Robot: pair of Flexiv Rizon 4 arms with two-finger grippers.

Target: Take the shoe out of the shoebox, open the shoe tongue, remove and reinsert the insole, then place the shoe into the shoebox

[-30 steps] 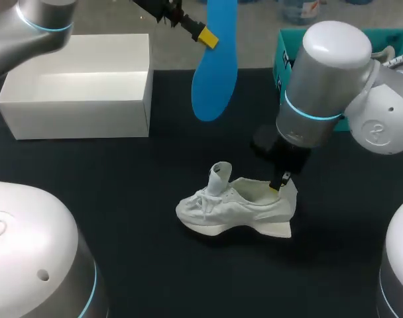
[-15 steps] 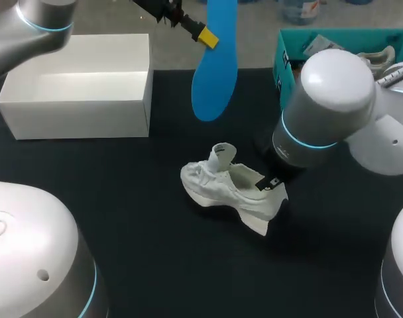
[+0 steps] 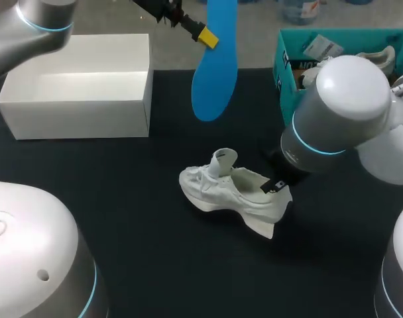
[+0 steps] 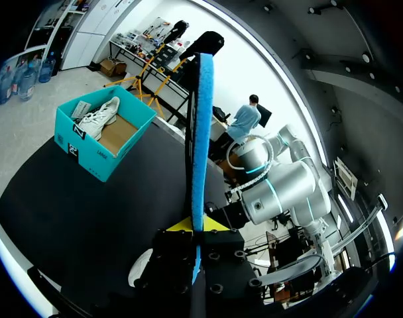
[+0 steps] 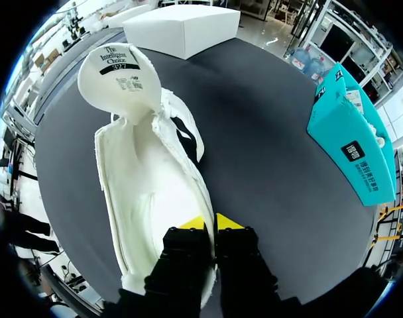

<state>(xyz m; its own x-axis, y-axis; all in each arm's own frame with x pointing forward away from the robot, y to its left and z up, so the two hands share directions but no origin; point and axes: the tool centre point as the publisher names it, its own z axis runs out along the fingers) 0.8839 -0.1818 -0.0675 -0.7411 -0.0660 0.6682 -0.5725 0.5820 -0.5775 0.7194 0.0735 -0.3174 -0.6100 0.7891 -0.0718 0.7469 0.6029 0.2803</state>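
Observation:
The white shoe [image 3: 229,192] lies on the black table with its tongue [image 3: 223,161] pulled upright. My right gripper [image 3: 276,186] is shut on the shoe's heel collar. In the right wrist view the shoe [image 5: 155,192] stretches ahead of that gripper [image 5: 205,222], tongue [image 5: 118,73] raised, and its inside is bare. Above the table's far side, my left gripper [image 3: 203,33] is shut on the upper part of the blue insole [image 3: 215,63], which hangs straight down. In the left wrist view the insole [image 4: 201,132] stands edge-on between the fingers of the left gripper [image 4: 195,226].
An open white box [image 3: 75,86] stands at the back left, also seen as the white box [image 5: 181,30] beyond the shoe. A teal shoebox [image 3: 286,63] holding another white shoe [image 4: 99,118] stands at the back right. Black table surface lies around the shoe.
My right arm has turned the shoe by its heel: the toe swung toward the back left and the heel came slightly forward. The left arm and the insole have stayed still.

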